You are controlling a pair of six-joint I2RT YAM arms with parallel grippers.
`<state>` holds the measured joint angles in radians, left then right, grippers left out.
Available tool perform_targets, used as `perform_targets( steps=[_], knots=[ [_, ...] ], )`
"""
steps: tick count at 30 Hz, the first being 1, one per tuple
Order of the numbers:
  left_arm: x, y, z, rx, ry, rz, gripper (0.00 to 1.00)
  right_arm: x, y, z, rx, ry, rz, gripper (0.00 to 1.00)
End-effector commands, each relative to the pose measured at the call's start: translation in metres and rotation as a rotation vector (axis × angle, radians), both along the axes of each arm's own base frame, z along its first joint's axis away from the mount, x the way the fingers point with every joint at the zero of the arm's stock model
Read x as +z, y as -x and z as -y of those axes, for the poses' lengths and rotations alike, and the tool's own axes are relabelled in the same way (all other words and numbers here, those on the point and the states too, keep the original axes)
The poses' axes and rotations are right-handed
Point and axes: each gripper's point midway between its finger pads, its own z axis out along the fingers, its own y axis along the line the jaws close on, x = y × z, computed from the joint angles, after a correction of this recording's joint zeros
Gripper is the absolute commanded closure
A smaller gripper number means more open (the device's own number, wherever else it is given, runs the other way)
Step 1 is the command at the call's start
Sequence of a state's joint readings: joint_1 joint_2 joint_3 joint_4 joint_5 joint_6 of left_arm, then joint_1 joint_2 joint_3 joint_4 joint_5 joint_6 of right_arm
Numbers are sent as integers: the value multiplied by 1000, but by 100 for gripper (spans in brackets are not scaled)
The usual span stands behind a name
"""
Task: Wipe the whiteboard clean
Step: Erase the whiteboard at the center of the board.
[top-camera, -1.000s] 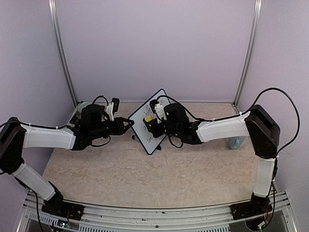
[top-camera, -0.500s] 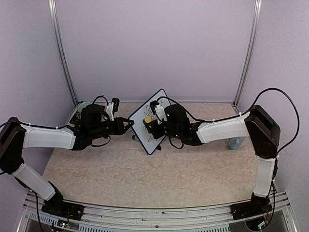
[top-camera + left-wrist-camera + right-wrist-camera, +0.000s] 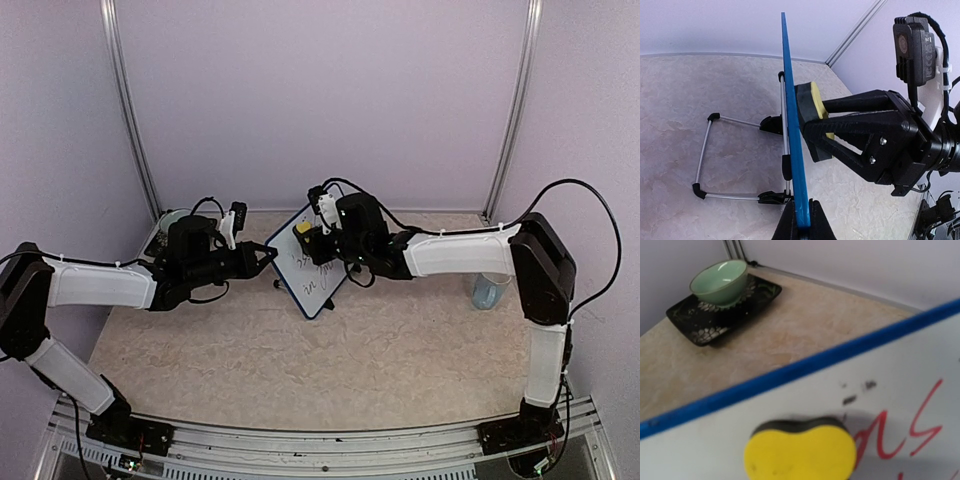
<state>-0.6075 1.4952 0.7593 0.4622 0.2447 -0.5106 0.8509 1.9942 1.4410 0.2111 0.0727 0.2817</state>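
Observation:
The whiteboard (image 3: pixel 322 283) stands tilted on its wire stand (image 3: pixel 702 150) at mid-table, its dark-blue frame (image 3: pixel 790 115) seen edge-on in the left wrist view. My left gripper (image 3: pixel 270 256) is shut on the frame's left edge (image 3: pixel 801 210). My right gripper (image 3: pixel 308 238) is shut on a yellow sponge (image 3: pixel 302 228) with a dark pad, pressed flat against the white face (image 3: pixel 900 365) near its upper edge. The sponge (image 3: pixel 800 452) hides the right fingers in the right wrist view. Red writing (image 3: pixel 890 432) and small black marks (image 3: pixel 855 396) lie beside it.
A green bowl (image 3: pixel 720 280) sits on a dark patterned tray (image 3: pixel 700 322) at the back left corner. A pale blue container (image 3: pixel 487 292) stands near the right arm. Purple walls and metal posts (image 3: pixel 510 110) close off the back.
My right gripper has slid the sponge up the board face toward its top edge. The left gripper and the board have stayed put.

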Motion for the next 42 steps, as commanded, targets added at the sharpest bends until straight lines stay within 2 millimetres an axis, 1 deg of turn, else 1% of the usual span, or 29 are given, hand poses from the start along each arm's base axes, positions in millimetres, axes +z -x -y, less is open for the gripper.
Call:
perform_targets(
  steps=[1,5,11,14,17,20,24,27,34,38,40,42],
  knots=[
    [4,17,15,-92,29,-11,100,-5,-12,0,-28,9,-8,85],
    [3,17,15,-92,27,-11,100,-16,-12,2,-32,33,-24,85],
    [3,17,15,-92,28,-11,100,-47,-2,14,-35,70,-75,86],
    [3,17,15,-94,29,-12,100,-60,3,21,-38,84,-95,86],
    [2,17,15,-95,29,-14,100,-66,7,26,-40,90,-106,86],
    [3,17,15,-93,31,-12,100,-67,8,29,-42,89,-109,86],
    [2,17,15,-93,30,-13,100,-61,6,26,-35,79,-101,86],
    [2,17,15,-96,31,-14,100,-47,0,20,-29,64,-78,86],
    [3,17,15,-95,29,-11,100,-6,-18,0,-18,32,-6,86],
    [4,18,15,-93,29,-8,100,0,-24,-2,-23,30,4,86],
    [4,17,15,-93,27,-10,100,-1,-23,-2,-19,30,3,86],
    [4,17,15,-93,29,-8,100,-5,-22,-1,-20,35,-6,86]
  ],
)
